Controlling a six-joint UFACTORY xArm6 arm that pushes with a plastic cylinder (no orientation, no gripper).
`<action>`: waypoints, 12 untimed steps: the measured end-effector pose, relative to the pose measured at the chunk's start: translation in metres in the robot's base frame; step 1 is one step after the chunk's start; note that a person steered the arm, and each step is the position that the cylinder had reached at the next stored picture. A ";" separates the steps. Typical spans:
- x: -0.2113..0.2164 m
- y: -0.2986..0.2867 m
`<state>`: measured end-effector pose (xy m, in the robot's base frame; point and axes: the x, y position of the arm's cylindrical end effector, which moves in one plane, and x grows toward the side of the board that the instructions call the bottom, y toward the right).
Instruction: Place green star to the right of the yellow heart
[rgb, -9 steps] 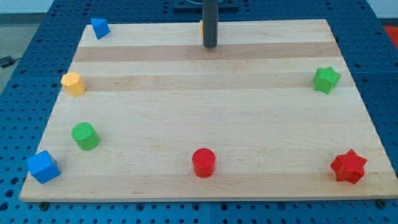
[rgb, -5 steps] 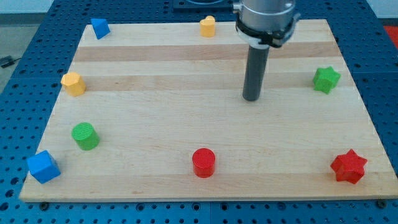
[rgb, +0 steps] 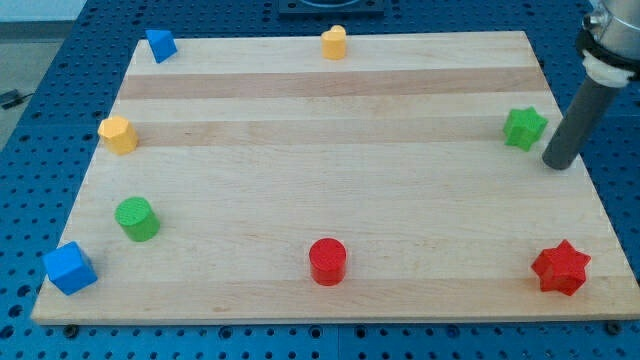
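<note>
The green star (rgb: 524, 128) lies near the right edge of the wooden board. The yellow heart (rgb: 334, 43) sits at the top edge, near the middle. My tip (rgb: 558, 162) is just to the right of the green star and slightly below it, a small gap apart. The rod rises toward the view's upper right corner.
A blue block (rgb: 160, 45) is at the top left, a yellow block (rgb: 118, 133) at the left edge, a green cylinder (rgb: 136, 218) below it, a blue cube (rgb: 70, 267) at the bottom left, a red cylinder (rgb: 327, 261) at bottom middle, a red star (rgb: 560, 267) at bottom right.
My tip moved from the top middle beside the yellow heart, down and right across the board, to the right side of the green star. No block has moved.
</note>
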<state>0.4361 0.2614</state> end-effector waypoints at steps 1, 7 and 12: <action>-0.014 -0.006; -0.053 -0.048; -0.142 -0.054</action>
<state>0.2944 0.2077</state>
